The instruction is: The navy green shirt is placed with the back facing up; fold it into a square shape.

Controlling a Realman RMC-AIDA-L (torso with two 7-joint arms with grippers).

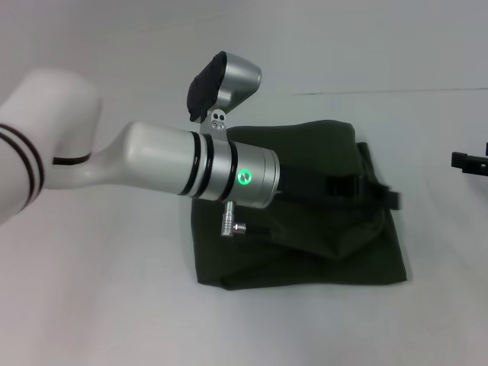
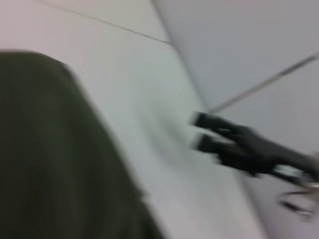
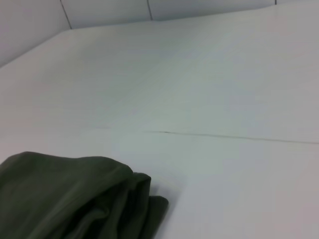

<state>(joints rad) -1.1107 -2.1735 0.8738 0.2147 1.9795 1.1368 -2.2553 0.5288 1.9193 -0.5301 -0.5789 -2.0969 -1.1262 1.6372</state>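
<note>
The shirt (image 1: 305,252) is a plain dark olive green all over, no print showing. The table (image 1: 99,290) is white-ish, with a thin dark seam line. The left arm (image 1: 152,164) is white and silver with black rings and a glowing green dot on it. The right gripper (image 2: 239,144) looks black, I think, though it's smeared in the left wrist view.
</note>
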